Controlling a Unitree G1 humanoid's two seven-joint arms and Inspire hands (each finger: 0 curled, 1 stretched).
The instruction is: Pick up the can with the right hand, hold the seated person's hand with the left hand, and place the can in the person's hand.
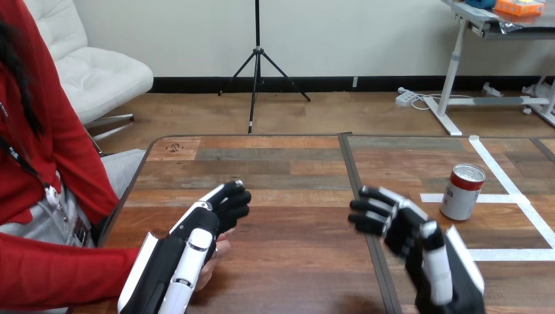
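A red and white can point(463, 191) stands upright on the table's right part, beside white tape lines. My right hand point(407, 226) hovers left of the can and nearer to me, a clear gap between them; its fingers are relaxed and spread, holding nothing. At the left, my left hand point(190, 245) lies over the person's hand point(218, 254), fingers curled down at the far end and thumb across it. A small part of the person's hand peeks out under my thumb; the rest is hidden. Their red sleeve point(59, 271) comes in from the lower left.
The person sits at the table's left side point(131, 196). A dark seam point(363, 203) runs down the wooden table between my hands. White tape lines point(504, 196) mark a box around the can's area at the right.
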